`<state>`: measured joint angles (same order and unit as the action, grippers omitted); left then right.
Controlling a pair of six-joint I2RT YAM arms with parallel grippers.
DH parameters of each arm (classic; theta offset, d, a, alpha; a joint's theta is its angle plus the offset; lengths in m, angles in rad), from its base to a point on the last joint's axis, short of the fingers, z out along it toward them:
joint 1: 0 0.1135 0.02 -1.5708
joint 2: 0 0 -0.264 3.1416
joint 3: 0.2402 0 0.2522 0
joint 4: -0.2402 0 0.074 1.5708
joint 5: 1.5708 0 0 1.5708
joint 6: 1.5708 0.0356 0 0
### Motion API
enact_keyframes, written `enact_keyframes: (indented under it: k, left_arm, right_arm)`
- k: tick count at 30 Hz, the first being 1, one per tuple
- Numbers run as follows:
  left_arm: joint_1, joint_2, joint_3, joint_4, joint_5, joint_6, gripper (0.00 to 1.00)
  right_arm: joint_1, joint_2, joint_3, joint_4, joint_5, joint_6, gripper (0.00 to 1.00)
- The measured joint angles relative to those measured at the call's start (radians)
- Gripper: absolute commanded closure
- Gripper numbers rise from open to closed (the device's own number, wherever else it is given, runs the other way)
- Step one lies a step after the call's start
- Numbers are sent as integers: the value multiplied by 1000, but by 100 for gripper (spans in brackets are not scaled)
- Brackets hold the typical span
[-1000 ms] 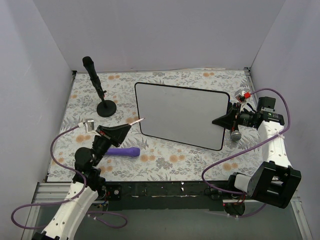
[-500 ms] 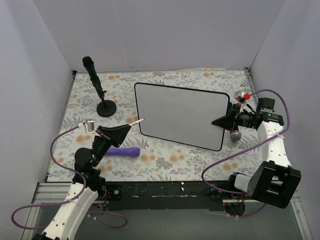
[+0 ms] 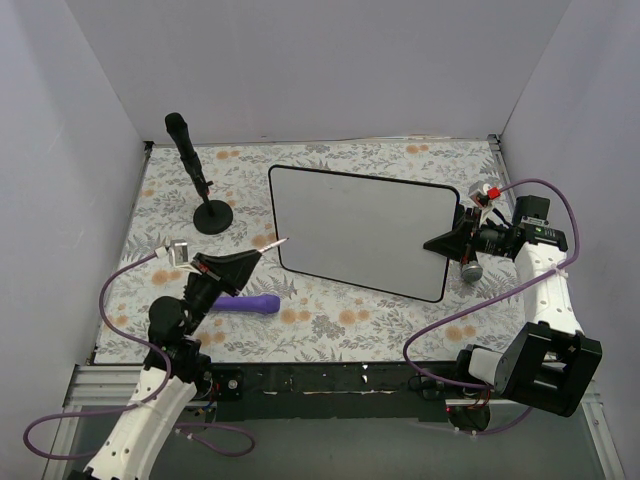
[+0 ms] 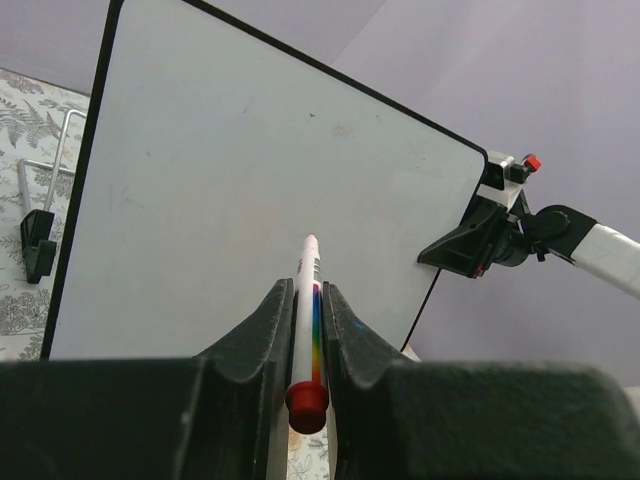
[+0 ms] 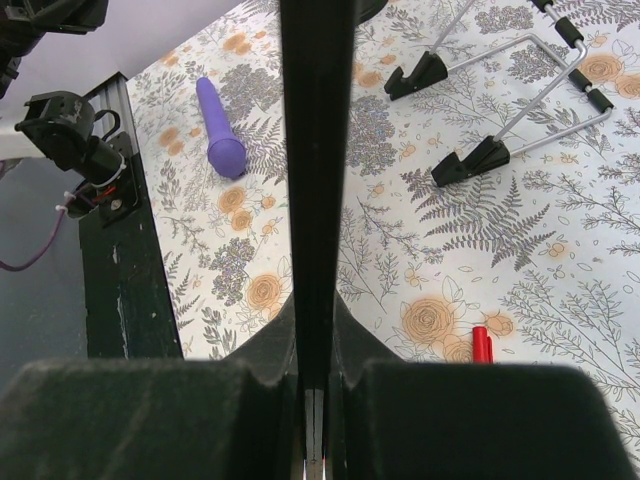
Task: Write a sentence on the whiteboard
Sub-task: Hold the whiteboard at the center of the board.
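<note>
The whiteboard (image 3: pixel 360 230) is being held tilted in the air over the flowery tabletop (image 3: pixel 330 320). It is looking blank, with no writing on it yet.

The right hand (image 3: pixel 435 243) is squeezing shut on the board's right edge and holding it steady. The left hand (image 3: pixel 257 252) is squeezing shut on a pen (image 3: pixel 272 242). The pen tip is pointing at the board, toward its middle. I cannot tell if the tip is touching.

Some things could go wrong from here. If the left hand is pushing too hard, the board could slide in the right hand or tip back. Then the letters would come out wobbly. The pen is thin and smooth, so it could slip or twist between the fingers (image 4: pixel 262 330) while it is being dragged. Then it would stop marking. The tip is also pointing at the middle of the board, so the last letters could run off the edge.
</note>
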<state>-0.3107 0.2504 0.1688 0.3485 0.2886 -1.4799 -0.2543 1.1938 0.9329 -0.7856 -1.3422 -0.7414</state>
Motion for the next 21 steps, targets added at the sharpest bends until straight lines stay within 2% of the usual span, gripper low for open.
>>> enact_keyframes:
  k: [10,11,12,21]
  left_arm:
    - [0,66,6,-35,11,34,100]
    - [0,66,6,-34,11,37,100]
    - [0,66,6,-34,13,41,100]
    - [0,61,6,-10,46,64,100]
  right_arm:
    - [-1,-1,-23,6,-2,3,99]
    - [-1,-1,-27,8,-3,3,1]
    - [-1,-1,-28,8,-3,4,98]
    - [0,6,-40,3,22,5,99]
